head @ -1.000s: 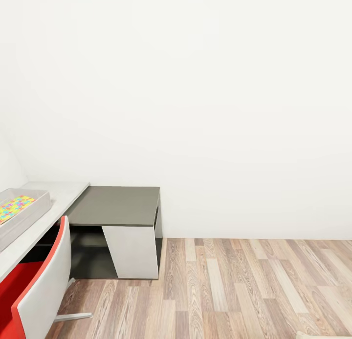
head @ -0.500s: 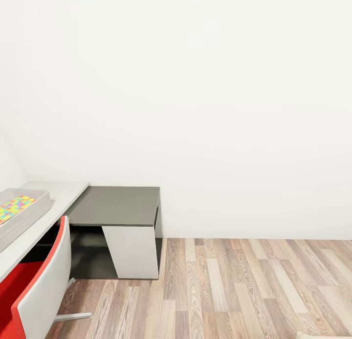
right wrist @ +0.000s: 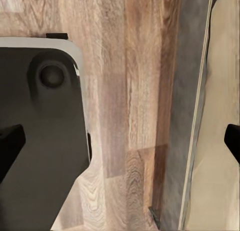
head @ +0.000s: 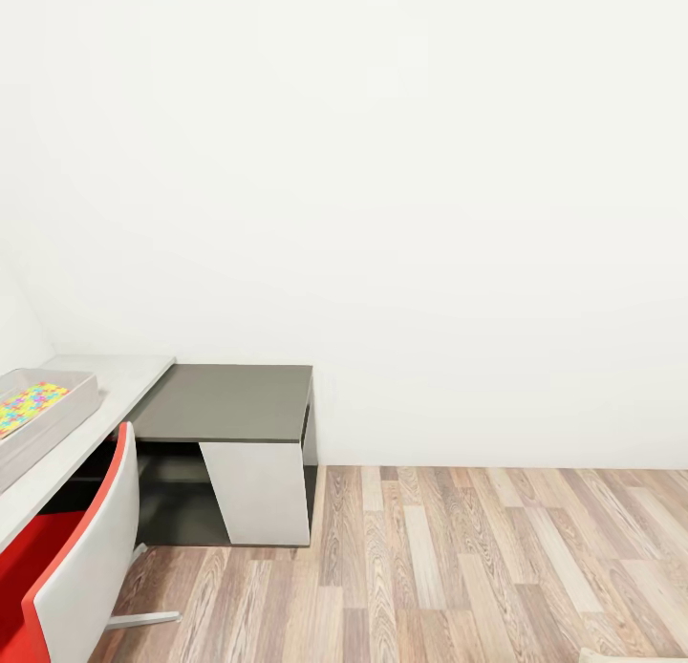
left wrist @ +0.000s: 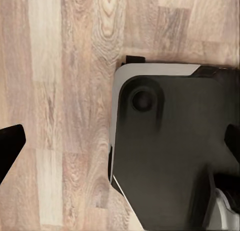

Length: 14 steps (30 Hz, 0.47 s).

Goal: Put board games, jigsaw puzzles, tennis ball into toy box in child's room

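A white wall takes up most of the head view above a wood-plank floor (head: 497,567). At the left edge, the toy box (head: 57,417) is cut off by the frame, so just one end of it shows. It sits on the pale table (head: 119,381), which is also cut off, and its long side runs along the table's length, away toward the wall. Inside the box lies a puzzle (head: 29,405), a flat patch of yellow, pink, blue and green pieces, partly out of frame. A lower dark-topped cabinet (head: 234,402) stands against the table's far end. A red and white chair (head: 72,567) is in front of the table, cropped at the corner.

In the left wrist view, the left gripper (left wrist: 120,143) hangs over the floor and the robot's dark base (left wrist: 175,156); its two dark fingertips sit at opposite edges of the picture, spread wide with nothing between them. In the right wrist view, the right gripper (right wrist: 120,143) is likewise spread wide and holds nothing, above the floor, beside the grey frame and cream top of the bed (right wrist: 220,91). How far either gripper is from the box cannot be judged.
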Motion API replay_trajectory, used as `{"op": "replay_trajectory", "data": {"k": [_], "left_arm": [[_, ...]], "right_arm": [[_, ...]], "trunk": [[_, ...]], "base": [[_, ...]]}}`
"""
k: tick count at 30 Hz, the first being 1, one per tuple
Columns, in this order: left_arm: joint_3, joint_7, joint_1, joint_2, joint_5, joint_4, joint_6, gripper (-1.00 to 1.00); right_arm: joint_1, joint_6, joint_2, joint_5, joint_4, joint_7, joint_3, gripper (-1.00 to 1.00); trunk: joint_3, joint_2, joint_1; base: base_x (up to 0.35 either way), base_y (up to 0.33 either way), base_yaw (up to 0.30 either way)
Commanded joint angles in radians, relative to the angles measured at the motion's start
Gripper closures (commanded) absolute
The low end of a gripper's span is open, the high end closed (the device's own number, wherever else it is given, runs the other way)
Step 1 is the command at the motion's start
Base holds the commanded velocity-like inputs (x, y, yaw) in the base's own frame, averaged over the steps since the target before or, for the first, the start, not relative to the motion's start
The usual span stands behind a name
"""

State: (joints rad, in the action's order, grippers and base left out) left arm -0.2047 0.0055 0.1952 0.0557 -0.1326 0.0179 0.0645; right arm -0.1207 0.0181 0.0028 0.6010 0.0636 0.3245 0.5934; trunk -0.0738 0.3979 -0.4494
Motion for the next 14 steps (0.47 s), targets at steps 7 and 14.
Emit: {"op": "replay_trajectory", "data": {"k": [7, 14], "left_arm": [[-0.009, 0.001, 0.001, -0.026, -0.011, 0.0, 0.005, -1.0], [-0.007, 0.001, 0.001, -0.026, -0.012, -0.001, 0.005, -1.0]], "right_arm": [[-0.001, 0.002, -0.019, 0.011, -0.001, 0.004, 0.01, -1.0], [-0.001, 0.002, -0.013, 0.01, 0.0, 0.003, 0.01, -1.0]], "trunk": [[-0.002, 0.002, -0.001], [-0.002, 0.002, -0.001]], "base": [[0.0, 0.0, 0.0], [0.0, 0.0, 0.0]]}}
